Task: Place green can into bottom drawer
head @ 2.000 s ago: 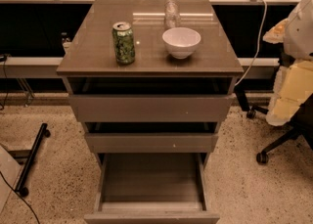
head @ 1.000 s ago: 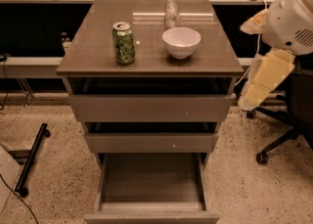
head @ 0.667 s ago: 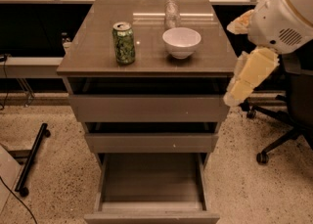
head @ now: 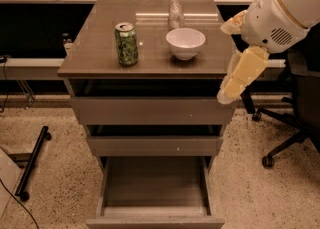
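Note:
The green can (head: 126, 43) stands upright on the left part of the cabinet top (head: 100, 53), with a mottled green-and-white body and a silver top. The bottom drawer (head: 155, 188) is pulled out, and its flat grey floor is bare. My gripper (head: 239, 78) hangs at the cabinet's right edge, pointing down and left, higher than the cabinet top. It is well to the right of the can and holds nothing. The white arm housing (head: 280, 15) is above it.
A white bowl (head: 185, 42) sits right of the can, with a clear glass jar (head: 175, 15) behind it. The two upper drawers (head: 150, 110) are slightly ajar. An office chair base (head: 280, 143) stands on the speckled floor at right, and a black stand leg (head: 32, 163) at left.
My arm and gripper have swung in from the right edge of the view toward the cabinet's right side. The can, bowl and drawers have not moved.

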`<state>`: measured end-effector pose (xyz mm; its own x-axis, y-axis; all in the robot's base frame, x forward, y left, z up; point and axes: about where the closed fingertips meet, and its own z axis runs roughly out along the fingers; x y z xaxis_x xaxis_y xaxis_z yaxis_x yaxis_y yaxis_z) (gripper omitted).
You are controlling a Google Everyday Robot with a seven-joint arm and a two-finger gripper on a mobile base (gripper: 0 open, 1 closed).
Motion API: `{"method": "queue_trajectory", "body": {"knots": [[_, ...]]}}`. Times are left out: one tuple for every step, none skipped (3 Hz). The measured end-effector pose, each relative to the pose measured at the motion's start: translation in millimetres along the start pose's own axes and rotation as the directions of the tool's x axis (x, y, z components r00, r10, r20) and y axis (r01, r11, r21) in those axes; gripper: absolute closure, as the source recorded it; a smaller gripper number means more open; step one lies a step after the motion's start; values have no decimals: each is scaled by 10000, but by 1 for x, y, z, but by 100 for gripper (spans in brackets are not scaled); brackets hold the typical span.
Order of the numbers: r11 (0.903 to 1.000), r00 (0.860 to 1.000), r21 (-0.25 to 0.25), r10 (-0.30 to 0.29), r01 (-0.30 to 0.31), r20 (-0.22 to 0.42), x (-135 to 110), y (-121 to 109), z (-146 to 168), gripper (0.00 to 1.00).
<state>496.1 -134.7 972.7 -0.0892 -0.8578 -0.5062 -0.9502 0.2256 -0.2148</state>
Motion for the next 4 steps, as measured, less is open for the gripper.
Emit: {"method": "queue_trajectory", "body": {"knots": [[9997,9978,-40,-248,251,612,-21,-7,25,0],[9977,9901,-162,-639,665,1253,-49,-22,58,0],[9968,9776,-254,-688,754,1991,-71,-40,88,0],[9989,9574,-253,-314,403,2870,-85,-64,112,0]]}}
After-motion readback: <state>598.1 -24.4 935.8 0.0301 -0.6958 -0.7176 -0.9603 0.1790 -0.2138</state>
